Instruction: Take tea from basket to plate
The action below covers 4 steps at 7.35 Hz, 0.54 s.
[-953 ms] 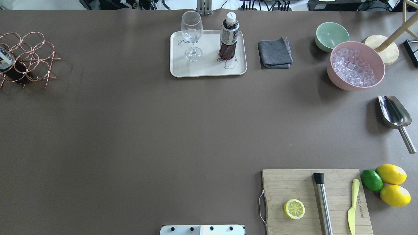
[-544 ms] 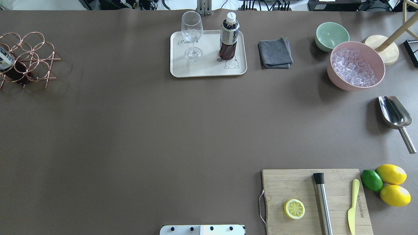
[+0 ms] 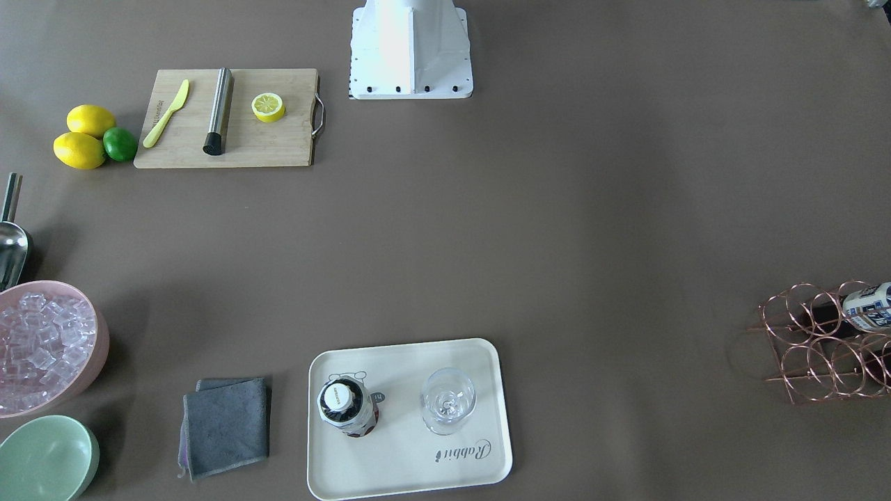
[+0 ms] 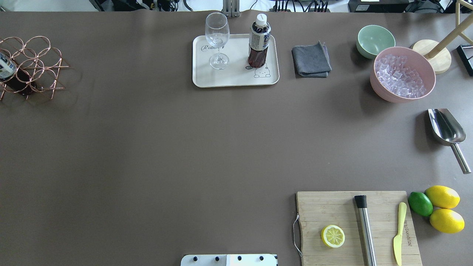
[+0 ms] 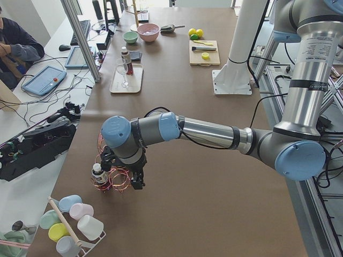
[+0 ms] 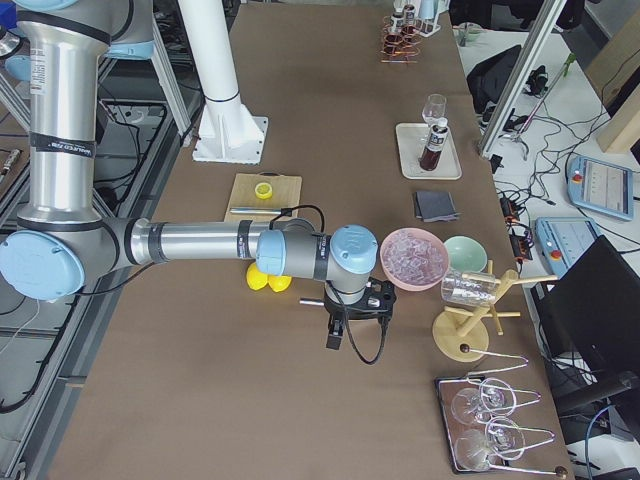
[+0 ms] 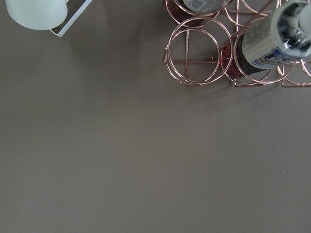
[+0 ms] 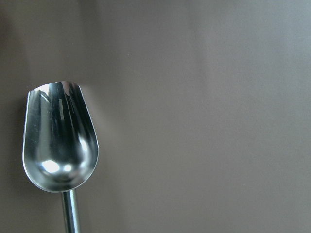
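Tea (image 4: 259, 41) stands upright on plate (image 4: 236, 77), cap up. Left gripper (image 5: 137, 182) hangs beside basket (image 5: 115, 183), right gripper (image 6: 336, 338) over table; openings cannot be told.

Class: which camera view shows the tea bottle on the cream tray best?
Overhead exterior: the tea bottle shows cap, label and dark tea. Front-facing sees mainly its cap; side views show it tiny; wrist views miss it.

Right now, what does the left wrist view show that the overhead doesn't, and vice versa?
Left wrist only: a pale cup at the top-left corner. Overhead only: the plate with one tea bottle standing beside a wine glass, plus the cutting board. Both: the copper rack holding an upright bottle. Neither shows a gripper.
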Available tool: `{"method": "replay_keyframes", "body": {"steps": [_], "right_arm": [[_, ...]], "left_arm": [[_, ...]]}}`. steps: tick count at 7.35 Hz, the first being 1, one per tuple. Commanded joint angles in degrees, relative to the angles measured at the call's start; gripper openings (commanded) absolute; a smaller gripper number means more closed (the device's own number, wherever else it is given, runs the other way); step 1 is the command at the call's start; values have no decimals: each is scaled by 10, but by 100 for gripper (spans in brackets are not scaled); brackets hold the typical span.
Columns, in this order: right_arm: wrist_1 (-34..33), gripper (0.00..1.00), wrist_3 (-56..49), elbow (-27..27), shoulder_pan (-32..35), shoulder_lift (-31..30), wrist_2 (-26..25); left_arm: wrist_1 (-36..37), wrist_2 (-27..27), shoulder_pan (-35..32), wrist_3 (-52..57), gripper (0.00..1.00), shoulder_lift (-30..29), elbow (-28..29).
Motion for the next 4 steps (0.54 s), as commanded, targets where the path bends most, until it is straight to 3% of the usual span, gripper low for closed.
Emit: {"method": "replay_keyframes", "body": {"steps": [1, 3, 4], "right_arm": [[1, 100, 4, -2, -8, 0, -1], [1, 100, 4, -3, -11, 1, -1], [1, 100, 5, -3, -11, 2, -1]], "left_arm": [[-131, 2, 3, 0, 98, 82, -9], [-166, 3, 3, -13, 98, 108, -9], [-166, 3, 9, -80, 98, 108, -16]]}}
